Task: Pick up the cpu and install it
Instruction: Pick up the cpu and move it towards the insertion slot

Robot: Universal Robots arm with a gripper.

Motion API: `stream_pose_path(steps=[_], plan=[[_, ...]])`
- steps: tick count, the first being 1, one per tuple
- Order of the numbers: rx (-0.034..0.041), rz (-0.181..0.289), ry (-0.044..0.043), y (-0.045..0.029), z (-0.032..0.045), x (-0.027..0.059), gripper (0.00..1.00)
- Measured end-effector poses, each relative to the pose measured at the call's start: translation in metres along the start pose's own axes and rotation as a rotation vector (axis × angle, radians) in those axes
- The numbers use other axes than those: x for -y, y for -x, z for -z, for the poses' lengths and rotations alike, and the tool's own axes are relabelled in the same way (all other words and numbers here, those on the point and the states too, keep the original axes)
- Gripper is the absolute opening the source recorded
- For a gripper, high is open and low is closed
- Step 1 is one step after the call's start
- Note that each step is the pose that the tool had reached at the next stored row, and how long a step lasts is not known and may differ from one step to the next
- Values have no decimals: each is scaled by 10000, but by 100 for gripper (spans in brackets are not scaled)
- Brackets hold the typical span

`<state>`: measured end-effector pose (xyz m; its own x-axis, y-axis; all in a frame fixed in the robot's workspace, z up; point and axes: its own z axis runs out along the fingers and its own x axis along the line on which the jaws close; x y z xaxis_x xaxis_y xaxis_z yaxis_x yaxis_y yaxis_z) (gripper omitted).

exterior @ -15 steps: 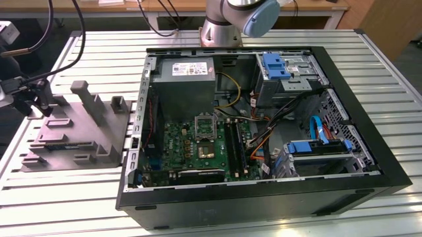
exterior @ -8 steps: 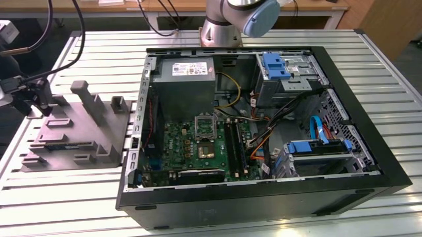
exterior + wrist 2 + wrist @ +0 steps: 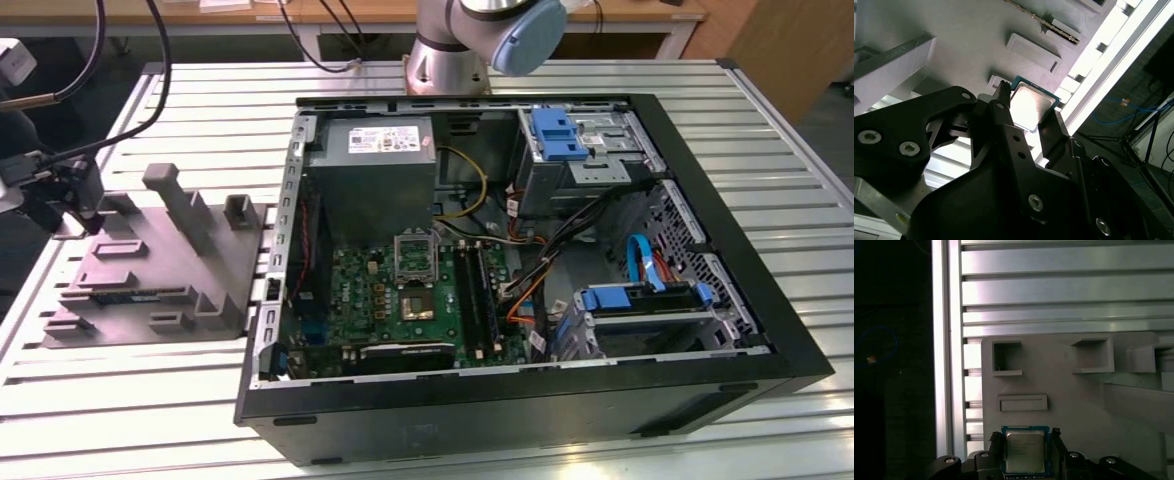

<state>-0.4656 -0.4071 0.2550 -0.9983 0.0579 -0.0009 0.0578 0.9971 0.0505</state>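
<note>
Robot takes hold of the processor: the gripper (image 3: 1025, 436) has the cpu (image 3: 1025, 452) between its jaws, which are drawn in to the chip's width, a black finger (image 3: 1002, 107) set against each of two opposite edges in both wrist views. The silvery lid faces outward and the thin rim shows along the free sides. The chip hangs clear of its seat on the grey moulded tray (image 3: 1074, 400). The hold looks square. Doing this step well probably means keeping the pressure light and even on the rim, keeping the chip level, and holding it clear of the tray without dragging it sideways across the tray's pockets and raised blocks. A tilted chip could slip out of such a narrow edge hold. Beyond the tray lies the slatted aluminium table (image 3: 747, 130). In the exterior view the tray stands at the exterior view's left, just beside the open computer case (image 3: 747, 330). Inside the case, on the green motherboard (image 3: 380, 290), the silver-framed socket (image 3: 416, 303) lies beside the long black memory sticks (image 3: 470, 290), well apart from the chip.
</note>
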Motion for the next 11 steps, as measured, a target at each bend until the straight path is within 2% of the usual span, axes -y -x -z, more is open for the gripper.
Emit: stream_pose_path(steps=[11], plan=[[0,0,0,0,32,-2,47]])
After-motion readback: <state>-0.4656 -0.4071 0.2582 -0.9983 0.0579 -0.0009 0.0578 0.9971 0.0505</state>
